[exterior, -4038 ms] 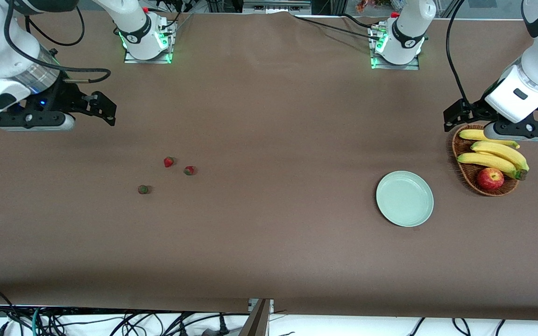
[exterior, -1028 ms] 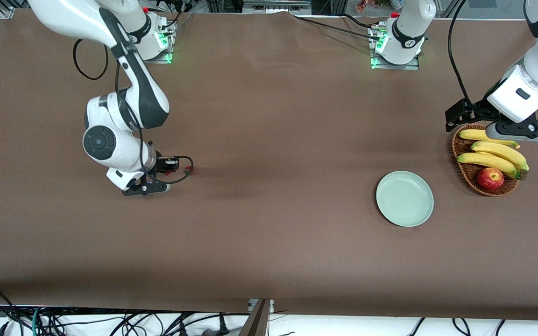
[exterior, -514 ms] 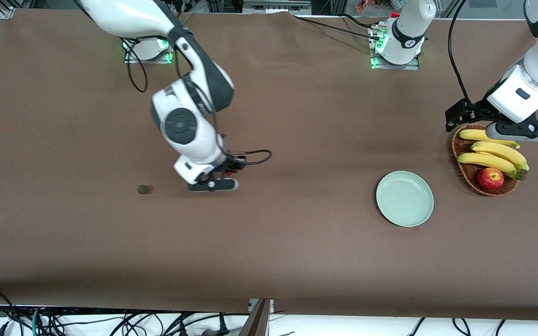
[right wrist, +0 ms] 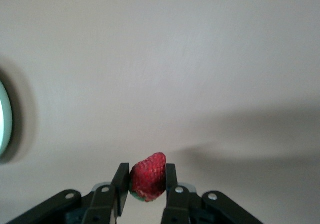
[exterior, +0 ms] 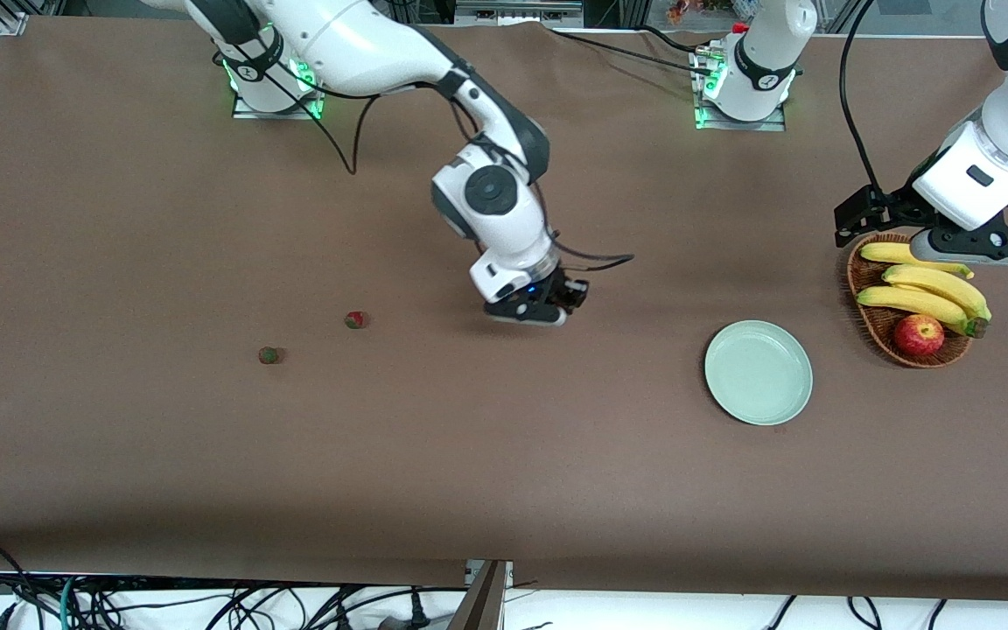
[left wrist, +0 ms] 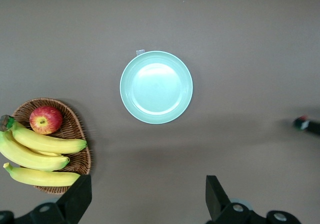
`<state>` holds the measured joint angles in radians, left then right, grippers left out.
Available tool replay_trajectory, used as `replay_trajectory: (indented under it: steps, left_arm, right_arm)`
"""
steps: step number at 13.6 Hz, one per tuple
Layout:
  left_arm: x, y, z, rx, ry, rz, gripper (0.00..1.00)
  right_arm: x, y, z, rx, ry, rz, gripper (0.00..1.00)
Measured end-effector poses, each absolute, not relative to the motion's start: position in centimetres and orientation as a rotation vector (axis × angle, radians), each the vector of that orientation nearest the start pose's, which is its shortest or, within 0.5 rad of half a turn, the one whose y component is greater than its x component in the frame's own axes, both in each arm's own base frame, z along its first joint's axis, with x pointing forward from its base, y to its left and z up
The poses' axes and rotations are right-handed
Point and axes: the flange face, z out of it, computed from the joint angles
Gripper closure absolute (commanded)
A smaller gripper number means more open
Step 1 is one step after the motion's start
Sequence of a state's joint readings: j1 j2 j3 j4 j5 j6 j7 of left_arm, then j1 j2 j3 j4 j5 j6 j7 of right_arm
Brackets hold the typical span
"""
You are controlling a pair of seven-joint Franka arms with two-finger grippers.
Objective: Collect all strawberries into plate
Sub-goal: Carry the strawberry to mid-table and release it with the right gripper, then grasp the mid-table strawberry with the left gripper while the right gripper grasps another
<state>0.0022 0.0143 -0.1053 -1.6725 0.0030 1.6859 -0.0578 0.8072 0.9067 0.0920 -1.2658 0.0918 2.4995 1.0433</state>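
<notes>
My right gripper (exterior: pixel 567 302) is shut on a red strawberry (right wrist: pixel 148 176) and holds it above the bare table, between the other berries and the plate. Two strawberries lie on the table toward the right arm's end: one (exterior: pixel 355 319) red, one (exterior: pixel 269 354) showing mostly its green cap, nearer the front camera. The pale mint-green plate (exterior: pixel 759 372) stands empty toward the left arm's end; it also shows in the left wrist view (left wrist: pixel 156 86), and its rim (right wrist: pixel 4 119) in the right wrist view. My left gripper (exterior: pixel 854 219) is open and waits over the basket's edge.
A brown wicker basket (exterior: pixel 871 319) with three bananas (exterior: pixel 928 289) and a red apple (exterior: pixel 919 334) stands beside the plate at the left arm's end. It shows in the left wrist view (left wrist: pixel 75 134) too. Brown cloth covers the table.
My right arm came down to the berries, took hold of one strawberry, lifted it and carried it toward the plate. The left arm has barely moved.
</notes>
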Motion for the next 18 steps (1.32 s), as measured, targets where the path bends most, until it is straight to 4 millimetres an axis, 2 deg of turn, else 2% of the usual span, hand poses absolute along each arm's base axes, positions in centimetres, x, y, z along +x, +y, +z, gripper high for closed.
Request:
replay_trajectory:
  steps: [1, 2, 3, 6, 9, 11, 13, 14, 16, 18]
  left_arm:
    - [56.3, -5.8, 57.8, -3.139, 0.072, 0.001, 0.00]
    - [56.3, -5.8, 57.8, -3.139, 0.072, 0.001, 0.00]
    - [56.3, -5.8, 57.8, -3.139, 0.072, 0.001, 0.00]
    - [56.3, -5.8, 57.8, -3.139, 0.072, 0.001, 0.00]
    - [56.4, -5.8, 57.6, -3.139, 0.072, 0.007, 0.00]
    - [56.5, -5.7, 57.4, -3.139, 0.071, 0.013, 0.00]
    - [56.7, -5.9, 56.6, -3.139, 0.075, 0.041, 0.00]
    - [56.9, -6.2, 55.4, -3.137, 0.087, 0.091, 0.00]
    - [57.7, -8.0, 51.7, -3.129, 0.142, 0.216, 0.00]
    - [58.5, -10.9, 47.8, -3.148, 0.202, 0.303, 0.00]
  right_arm:
    - [48.7, 61.1, 23.0, -2.758, 0.385, -0.102, 0.74]
    - [47.9, 61.8, 22.1, -2.742, 0.420, -0.101, 0.60]
    - [47.6, 62.0, 21.5, -2.727, 0.454, -0.102, 0.41]
    - [48.0, 61.8, 21.1, -2.692, 0.540, -0.108, 0.38]
    - [47.8, 62.0, 21.2, -2.690, 0.547, -0.105, 0.38]
    - [48.3, 61.4, 21.3, -2.718, 0.553, -0.098, 0.38]
    - [51.0, 58.9, 23.2, -2.786, 0.531, -0.107, 0.35]
    - [52.9, 56.8, 24.7, -2.841, 0.481, -0.095, 0.33]
    - [56.9, 51.2, 27.9, -2.958, 0.335, -0.033, 0.31]
    - [59.9, 45.1, 29.9, -3.059, 0.177, 0.035, 0.31]
